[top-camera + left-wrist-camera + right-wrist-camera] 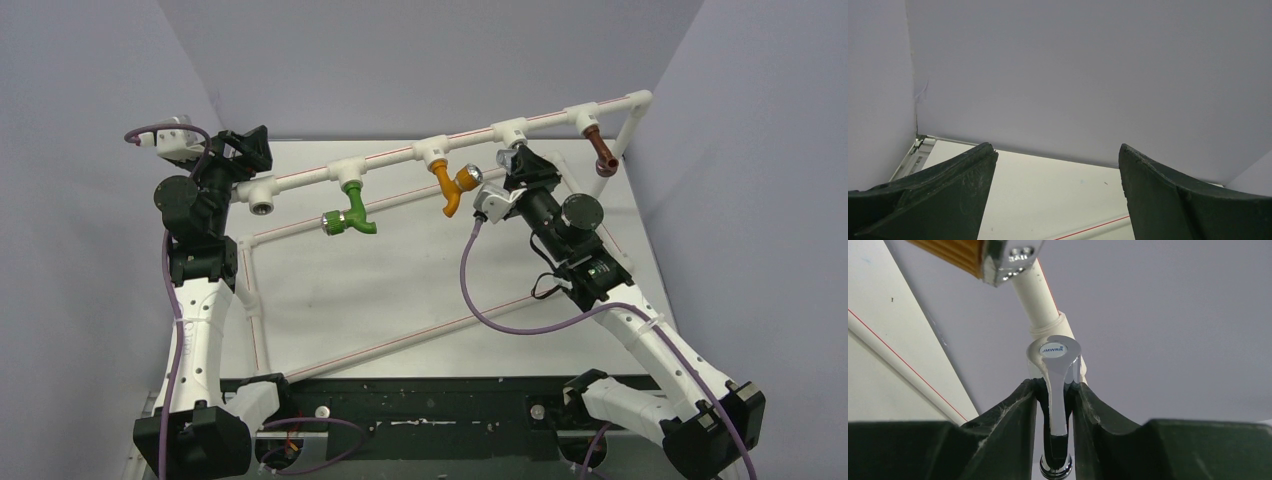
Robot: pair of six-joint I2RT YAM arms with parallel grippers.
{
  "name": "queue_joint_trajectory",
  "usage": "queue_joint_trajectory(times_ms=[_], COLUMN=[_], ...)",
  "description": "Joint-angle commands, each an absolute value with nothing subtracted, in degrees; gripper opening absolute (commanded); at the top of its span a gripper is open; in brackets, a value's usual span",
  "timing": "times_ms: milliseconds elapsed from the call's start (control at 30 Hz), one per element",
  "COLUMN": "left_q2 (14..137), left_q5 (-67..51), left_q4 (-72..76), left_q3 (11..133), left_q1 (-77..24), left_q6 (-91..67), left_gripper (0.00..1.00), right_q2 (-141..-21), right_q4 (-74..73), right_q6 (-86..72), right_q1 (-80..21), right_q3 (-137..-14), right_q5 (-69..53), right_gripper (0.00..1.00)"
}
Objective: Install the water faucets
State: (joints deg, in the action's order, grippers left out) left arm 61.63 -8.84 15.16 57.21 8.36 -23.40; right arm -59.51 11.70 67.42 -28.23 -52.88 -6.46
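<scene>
Right claw (1055, 390) pinched narrow on lever handle of chrome faucet (1060, 365); faucet up at tee fitting (512, 130) of white pipe (390, 162), between orange tap (450, 185) and brown tap (600, 150); left claw (1058, 150) spread wide, holding nothing, near pipe's left end.

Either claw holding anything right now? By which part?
Right claw grips the small shiny chrome metal tap by its lever handle. Left claw is open and empty.
</scene>
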Motion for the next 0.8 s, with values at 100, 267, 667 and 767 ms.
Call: queue_joint_trajectory(times_ms=[100, 267, 667, 767], left_q2=[67.3, 67.2, 66.9, 66.9], left_q5=[-10.9, -10.9, -10.9, -10.9], left_q4=[-0.8, -0.8, -0.8, -0.8], left_q3=[51.6, 51.6, 51.5, 51.4], left_q1=[9.5, 9.5, 9.5, 9.5], left_q6=[-23.7, -23.7, -23.7, -23.7], left_gripper=[0.90, 0.90, 0.90, 0.90], right_q2=[-58.8, -58.6, -57.2, -57.4], right_q4=[19.9, 25.5, 30.2, 28.3], right_q6=[59.7, 44.6, 1.4, -9.9], right_q1=[-28.8, -28.8, -28.7, -28.5], right_q3=[-55.5, -54.1, -53.4, -53.5], right_q5=[-7.0, -4.0, 13.5, 16.8], right_gripper=[0.00, 0.00, 0.00, 0.00])
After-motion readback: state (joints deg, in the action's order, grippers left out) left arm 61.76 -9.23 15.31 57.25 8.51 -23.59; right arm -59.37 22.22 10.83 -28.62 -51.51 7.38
